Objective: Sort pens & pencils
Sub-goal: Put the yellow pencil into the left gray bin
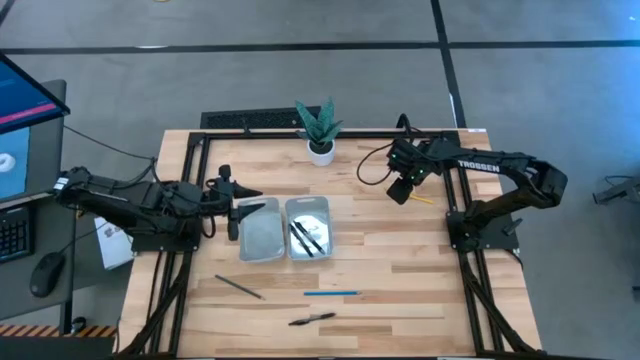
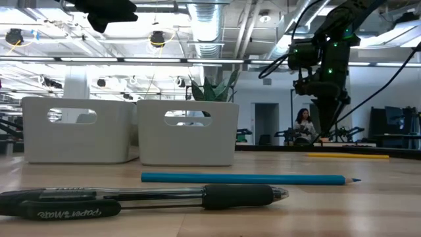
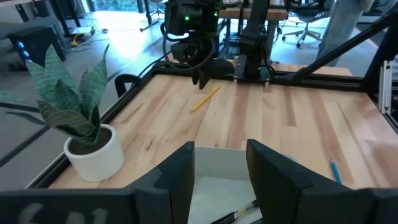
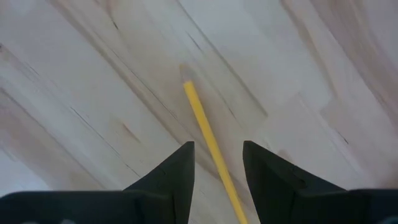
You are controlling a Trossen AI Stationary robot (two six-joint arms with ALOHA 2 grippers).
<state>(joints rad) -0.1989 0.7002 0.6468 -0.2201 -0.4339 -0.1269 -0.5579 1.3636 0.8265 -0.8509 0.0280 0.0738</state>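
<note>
Right gripper (image 4: 217, 163) hangs over the thin yellow pencil (image 4: 208, 138), jaws apart astride it, lined up to pinch. Left gripper (image 3: 219, 167) waits, jaws apart, over the white plastic tray (image 1: 262, 232).

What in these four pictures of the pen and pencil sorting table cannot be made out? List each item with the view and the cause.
- Yellow pencil: right wrist view, its near end is cut off by the picture's edge between the right pincer's fingers.
- Left tray's contents: low view, hidden by its wall.
- Black pen: low view, one end cut off by the picture's edge.
- Grey pencil: high view, too small for detail.
</note>
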